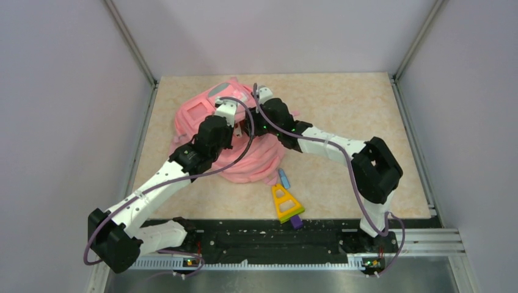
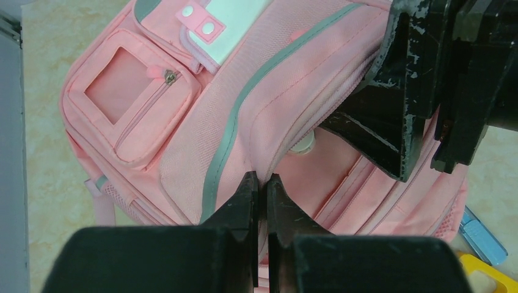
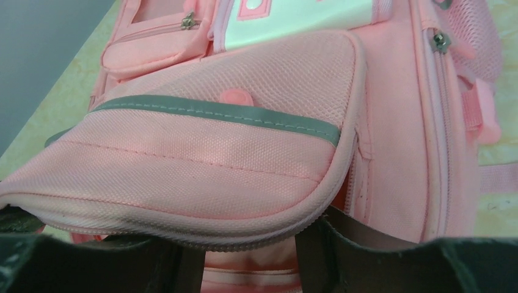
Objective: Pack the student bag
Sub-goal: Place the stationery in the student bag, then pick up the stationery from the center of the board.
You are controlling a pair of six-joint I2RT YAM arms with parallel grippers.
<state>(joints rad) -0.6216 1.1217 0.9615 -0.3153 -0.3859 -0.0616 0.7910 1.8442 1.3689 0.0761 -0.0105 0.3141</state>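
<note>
The student bag (image 1: 195,116) lies at the back left of the table, a soft pink backpack with grey zipper lines. My left gripper (image 2: 261,180) is shut, pinching a fold of the bag's fabric at the edge of the opened flap (image 2: 269,122). In the top view both grippers meet over the bag's middle, the left gripper (image 1: 235,126) close beside the right one. My right gripper (image 3: 250,253) is open, its fingers (image 3: 324,256) apart just under the lifted flap's zipper rim (image 3: 244,235), at the mouth of the bag. From the left wrist view the right gripper (image 2: 427,171) pokes into the gap behind the flap.
A yellow triangular ruler (image 1: 285,204) lies on the table (image 1: 342,104) in front of the bag, with a small blue item (image 1: 284,178) above it and a purple item (image 1: 296,221) at its near corner. Walls close in the table on three sides.
</note>
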